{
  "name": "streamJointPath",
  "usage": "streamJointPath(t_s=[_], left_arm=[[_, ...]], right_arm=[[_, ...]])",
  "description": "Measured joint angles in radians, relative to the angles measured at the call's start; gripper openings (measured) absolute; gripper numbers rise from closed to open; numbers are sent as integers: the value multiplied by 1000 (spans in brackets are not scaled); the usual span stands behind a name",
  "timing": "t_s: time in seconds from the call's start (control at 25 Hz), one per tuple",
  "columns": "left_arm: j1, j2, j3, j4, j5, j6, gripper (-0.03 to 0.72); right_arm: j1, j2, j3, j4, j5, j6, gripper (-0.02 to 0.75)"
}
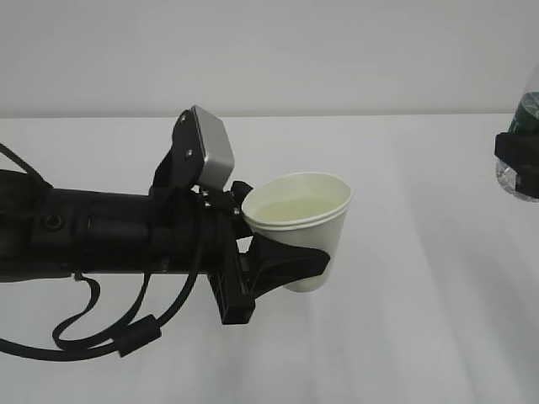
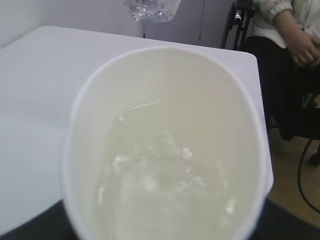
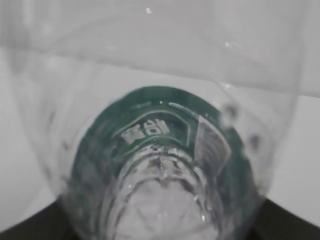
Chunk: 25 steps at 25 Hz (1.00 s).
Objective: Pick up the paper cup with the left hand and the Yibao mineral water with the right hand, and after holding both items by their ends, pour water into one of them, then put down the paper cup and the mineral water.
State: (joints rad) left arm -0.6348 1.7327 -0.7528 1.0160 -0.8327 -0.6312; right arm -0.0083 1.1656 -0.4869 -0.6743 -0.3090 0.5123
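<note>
**Above the bench: water in the cup, both items yet to be set down**

At the left of the exterior view, the left gripper is clamped on the paper cup, with one black finger wrapped across the lower wall. The cup hangs clear of the white bench, upright with a slight lean. It is plain white and tapered, with a rolled rim; its cream inside holds clear water, which glints in the left wrist view. So the pouring looks done, or nearly so.

Well apart, at the far right edge, the right gripper holds the Yibao mineral water, also off the bench. Only a sliver of the bottle shows, so I cannot tell its tilt for certain. The right wrist view looks through its clear ribbed plastic to the dark green label band.

What is left, as I judge it: lowering the cup and the bottle onto the bench and letting go of each.
</note>
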Motion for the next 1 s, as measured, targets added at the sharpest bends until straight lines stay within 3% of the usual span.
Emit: streamJointPath(t_s=[0.56, 1.0], left_arm=[[76, 0, 0, -91, 34, 58, 400], [149, 0, 0, -104, 34, 63, 400]], right_arm=[[0, 0, 0, 0, -3, 0, 393], [0, 0, 0, 0, -5, 0, 392]])
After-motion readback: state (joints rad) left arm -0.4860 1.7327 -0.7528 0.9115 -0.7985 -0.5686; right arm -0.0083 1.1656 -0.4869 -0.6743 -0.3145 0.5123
